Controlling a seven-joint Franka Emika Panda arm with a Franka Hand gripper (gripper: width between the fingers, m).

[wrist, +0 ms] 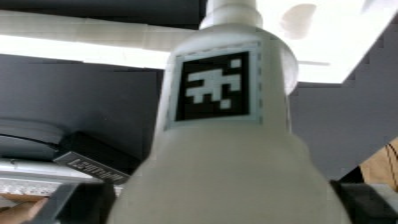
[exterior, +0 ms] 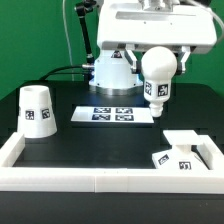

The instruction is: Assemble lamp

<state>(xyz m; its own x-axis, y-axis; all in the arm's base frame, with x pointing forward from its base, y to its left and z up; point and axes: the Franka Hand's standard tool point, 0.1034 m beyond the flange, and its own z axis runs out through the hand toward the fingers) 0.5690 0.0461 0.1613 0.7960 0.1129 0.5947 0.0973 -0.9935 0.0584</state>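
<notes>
My gripper (exterior: 156,62) is shut on the white ball-topped bulb (exterior: 157,80) and holds it in the air above the black table, over the right end of the marker board. The ball end sits between the jaws and the tagged stem hangs down. In the wrist view the bulb (wrist: 222,120) fills the picture, its tag facing the camera, and my gripper (wrist: 217,215) closes round its wide end. The truncated-cone shade (exterior: 38,109) stands at the exterior view's left. The low square base (exterior: 180,153) lies at the front right corner.
The marker board (exterior: 118,113) lies flat mid-table. A raised white frame (exterior: 100,178) borders the table's front and sides. The arm's own pedestal (exterior: 110,72) stands behind the marker board, with cables trailing to the left.
</notes>
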